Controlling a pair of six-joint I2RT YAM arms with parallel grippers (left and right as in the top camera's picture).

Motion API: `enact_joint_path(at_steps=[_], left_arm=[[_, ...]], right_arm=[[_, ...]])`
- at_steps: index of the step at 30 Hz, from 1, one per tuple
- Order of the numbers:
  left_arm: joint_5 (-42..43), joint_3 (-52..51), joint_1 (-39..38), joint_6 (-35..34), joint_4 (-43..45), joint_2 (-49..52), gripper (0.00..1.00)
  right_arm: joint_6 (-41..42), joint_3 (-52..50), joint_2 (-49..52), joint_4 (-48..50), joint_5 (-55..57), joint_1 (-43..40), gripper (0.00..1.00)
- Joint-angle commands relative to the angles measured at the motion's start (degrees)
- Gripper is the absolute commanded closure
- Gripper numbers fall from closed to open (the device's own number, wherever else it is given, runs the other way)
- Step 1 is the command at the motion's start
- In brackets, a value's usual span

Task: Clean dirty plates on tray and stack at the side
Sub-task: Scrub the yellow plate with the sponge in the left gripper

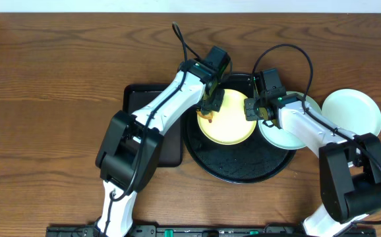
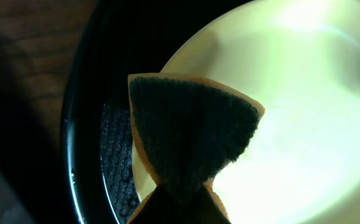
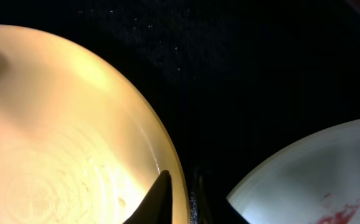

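Plates are lying in 3 places. The yellow plate (image 1: 233,125) is sitting on the round black tray (image 1: 243,170), left of centre. A mint plate (image 1: 274,139) is resting just beside it at the tray's right side, its outer edge reaching over the rim. Another pale plate (image 1: 355,112) is lying off the tray on the table (image 1: 45,79), close beside the right arm.

The left gripper (image 1: 209,108) is clamping a folded sponge (image 2: 192,143), with the dark scouring face turned outward. The right gripper (image 1: 252,108) is standing narrow on the yellow plate's rim and, as far as I can see, not yet pinching it.

What I am worrying about is a hold on that thin plastic edge. If the sponge is pushed hard across the plate, the rim could be slipping out of the pinch. The plate could then slide into the mint plate, or tip against the tray's raised edge. A lift by 1 edge alone could also be letting the plate swing. The mint plate is showing a reddish smear (image 3: 339,208) and looks uncleaned.

The sponge is hanging over the yellow plate's left rim; whether it is touching, I cannot tell. The right gripper is sitting at the opposite rim, with 1 finger (image 3: 160,194) inside the edge and the other outside.
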Motion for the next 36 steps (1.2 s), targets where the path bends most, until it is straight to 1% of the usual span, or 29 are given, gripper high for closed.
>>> enact_joint_path(at_steps=[1,4,8,10,13,16,19,22,28,33,36], left_arm=[[-0.33,-0.85,-0.02,-0.42,0.39,0.59,0.93],[-0.31,-1.22,-0.02,-0.35,0.55,0.59,0.92],[-0.33,-1.46,-0.07,-0.33,0.57,0.59,0.92],[-0.33,-1.46,-0.09,-0.33,0.61,0.59,0.93],[-0.33,-1.46,-0.07,-0.33,0.59,0.59,0.92],[-0.33,-1.46,-0.07,-0.33,0.7,0.59,0.93],[-0.33,-1.46,-0.09,-0.33,1.03,0.59,0.93],[-0.33,-1.46,-0.07,-0.35,1.09,0.59,0.92],[-0.35,-1.46,-0.07,-0.33,1.29,0.61,0.92],[-0.35,-1.53,-0.09,-0.33,1.57,0.7,0.92],[-0.35,-1.75,-0.09,-0.33,1.9,1.01,0.92]], right_arm=[[-0.24,-0.28,0.63,0.15,0.15,0.92,0.89],[-0.24,-0.28,0.63,-0.11,0.17,0.92,0.84],[-0.24,-0.35,0.66,-0.28,0.2,0.92,0.84],[-0.24,-0.35,0.66,-0.37,0.17,0.92,0.86],[-0.24,-0.37,0.66,-0.7,0.2,0.92,0.94],[-0.22,-0.37,0.66,-0.94,0.17,0.92,0.96],[-0.22,-0.42,0.66,-0.94,0.17,0.92,0.96],[-0.22,-0.48,0.66,-0.96,0.15,0.92,0.92],[-0.2,-0.79,0.66,-0.94,0.15,0.92,0.91],[-0.2,-0.79,0.66,-0.92,0.15,0.92,0.98],[-0.2,-0.79,0.66,-0.92,0.15,0.92,0.99]])
